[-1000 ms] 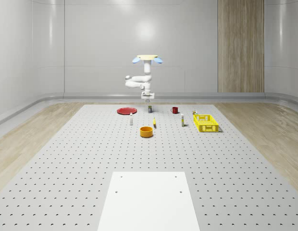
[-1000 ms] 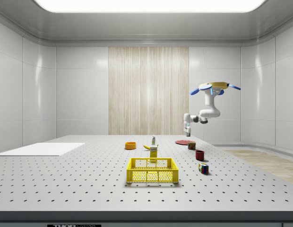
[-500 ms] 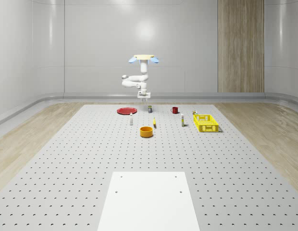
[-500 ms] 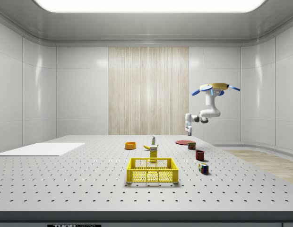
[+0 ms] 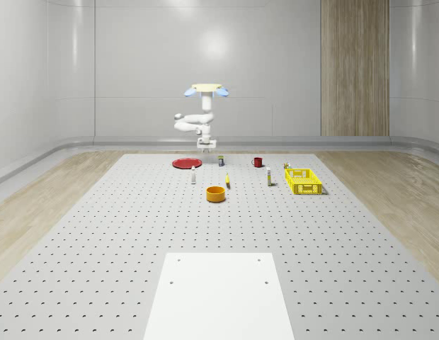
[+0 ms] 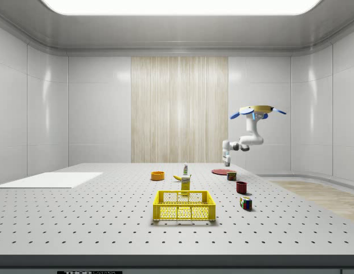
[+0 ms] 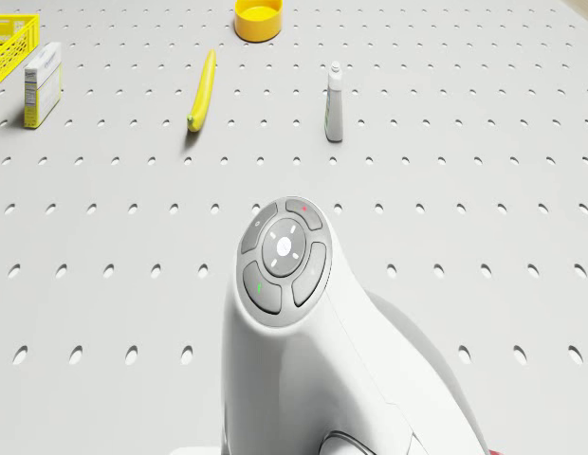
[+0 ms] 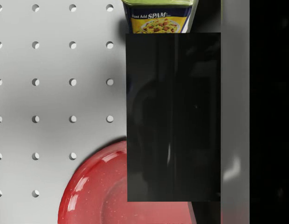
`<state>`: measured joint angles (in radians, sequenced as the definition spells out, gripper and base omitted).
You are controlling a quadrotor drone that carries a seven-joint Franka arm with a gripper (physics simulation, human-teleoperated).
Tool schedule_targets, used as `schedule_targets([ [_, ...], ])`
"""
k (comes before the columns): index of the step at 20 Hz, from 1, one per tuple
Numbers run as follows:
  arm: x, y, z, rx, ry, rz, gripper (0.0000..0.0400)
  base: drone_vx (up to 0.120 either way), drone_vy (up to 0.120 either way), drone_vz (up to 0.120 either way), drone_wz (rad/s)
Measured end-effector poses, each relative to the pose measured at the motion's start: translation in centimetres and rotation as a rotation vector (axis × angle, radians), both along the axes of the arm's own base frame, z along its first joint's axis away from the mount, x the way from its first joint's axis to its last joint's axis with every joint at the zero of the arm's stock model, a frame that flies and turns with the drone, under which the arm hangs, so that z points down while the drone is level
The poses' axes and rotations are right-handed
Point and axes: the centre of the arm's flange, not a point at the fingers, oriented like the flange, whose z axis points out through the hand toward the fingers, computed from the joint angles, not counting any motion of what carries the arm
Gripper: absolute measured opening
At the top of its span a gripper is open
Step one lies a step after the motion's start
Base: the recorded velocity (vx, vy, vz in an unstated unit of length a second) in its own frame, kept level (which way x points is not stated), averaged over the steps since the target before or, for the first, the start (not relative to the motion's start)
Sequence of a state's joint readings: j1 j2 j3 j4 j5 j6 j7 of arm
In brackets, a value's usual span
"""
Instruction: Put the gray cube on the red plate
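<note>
The drone (image 5: 207, 89) hovers beside the red plate (image 5: 185, 163), its fingers clenched on the gray cube (image 8: 172, 116); setting it down remains.

The drone (image 5: 207, 89) is hovering over the worktop's (image 5: 99, 234) far end, its hand (image 5: 204, 148) hanging just above the plate's (image 5: 185, 163) edge, beside the can (image 5: 221, 161).

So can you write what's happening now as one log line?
drone: hovering beside red plate | gripper: holding dark cube | cube: not yet placed

Drone (image 5: 206, 89) and claw (image 5: 204, 149) now nearer red plate (image 5: 185, 163).
</note>
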<state>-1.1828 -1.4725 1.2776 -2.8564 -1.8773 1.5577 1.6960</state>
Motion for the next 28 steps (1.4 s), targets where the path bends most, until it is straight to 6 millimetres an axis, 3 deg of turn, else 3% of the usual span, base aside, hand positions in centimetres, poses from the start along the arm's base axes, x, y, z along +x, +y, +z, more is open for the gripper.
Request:
schedule_targets([
  [6,0.00,0.00,0.00,0.000,0.000,0.000,0.0251,-0.067,-0.120,0.000,0.000],
  [14,0.00,0.00,0.00,0.000,0.000,0.000,0.0251,0.000,-0.120,-0.110,0.000],
  [28,0.00,0.00,0.04,0.000,0.000,0.000,0.0251,0.000,-0.111,0.000,0.000],
])
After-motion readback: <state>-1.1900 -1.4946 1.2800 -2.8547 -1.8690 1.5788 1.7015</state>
